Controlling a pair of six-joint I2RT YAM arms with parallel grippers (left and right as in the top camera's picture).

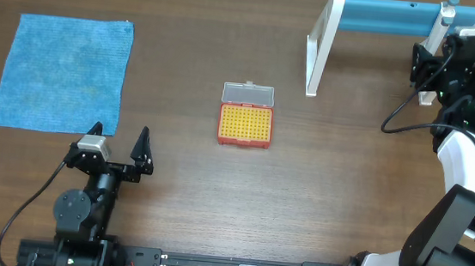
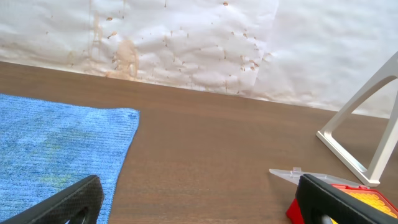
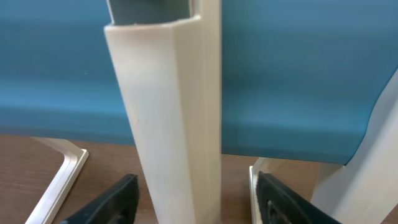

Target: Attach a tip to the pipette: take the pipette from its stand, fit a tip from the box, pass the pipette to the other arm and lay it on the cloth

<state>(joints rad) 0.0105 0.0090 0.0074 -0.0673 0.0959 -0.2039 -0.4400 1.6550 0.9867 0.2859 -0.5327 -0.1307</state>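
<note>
The white pipette [image 3: 171, 118] hangs upright at the right end of the stand [image 1: 377, 16], a white frame with a blue top bar. My right gripper [image 3: 196, 199] is open with its fingers [image 3: 106, 202] on either side of the pipette body, small gaps showing. From above, the right gripper [image 1: 427, 68] sits just in front of the pipette [image 1: 442, 30]. The orange tip box [image 1: 245, 123] stands mid-table with its clear lid open. The blue cloth [image 1: 62, 73] lies flat at the far left. My left gripper [image 1: 120, 147] is open and holds nothing, low near its base, facing the cloth [image 2: 56, 149] and tip box [image 2: 367, 199].
The stand's white side frame [image 1: 316, 54] rises between the tip box and the pipette. Bare brown table lies between the cloth and the box. A white papered wall [image 2: 199, 43] backs the table's far edge.
</note>
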